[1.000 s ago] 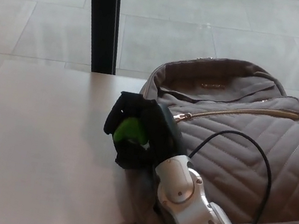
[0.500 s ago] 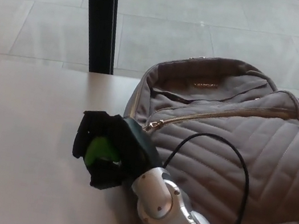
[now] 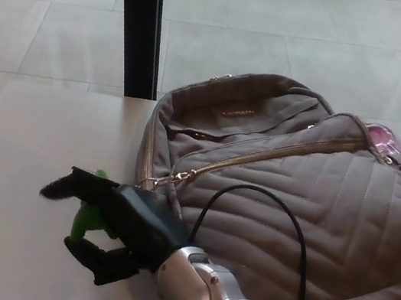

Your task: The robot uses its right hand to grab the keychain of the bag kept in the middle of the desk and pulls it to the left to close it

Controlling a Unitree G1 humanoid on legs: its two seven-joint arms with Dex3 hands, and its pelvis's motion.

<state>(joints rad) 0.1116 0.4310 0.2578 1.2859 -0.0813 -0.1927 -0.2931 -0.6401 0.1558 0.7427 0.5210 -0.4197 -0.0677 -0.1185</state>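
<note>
A grey quilted bag (image 3: 314, 209) lies on the pale desk (image 3: 19, 165), right of the middle. Its gold zip line (image 3: 262, 155) runs from the upper right down to the pull (image 3: 150, 182) at the bag's left edge, and the line looks shut. My right hand (image 3: 106, 223) rests on the desk just left of the bag, open, with one finger stretched left and another below. A green keychain (image 3: 85, 217) sits between those spread fingers, not clamped. Whether it still hangs from the pull is hidden by the hand.
A black post (image 3: 139, 23) stands behind the desk's far edge, with tiled floor beyond. A pink item (image 3: 380, 137) peeks out at the bag's top right. A black cable (image 3: 255, 194) loops from my wrist over the bag.
My right hand has moved left and down across the desk, and its fingers have spread off the green keychain. The zip pull and the bag's left edge have come left with it.
</note>
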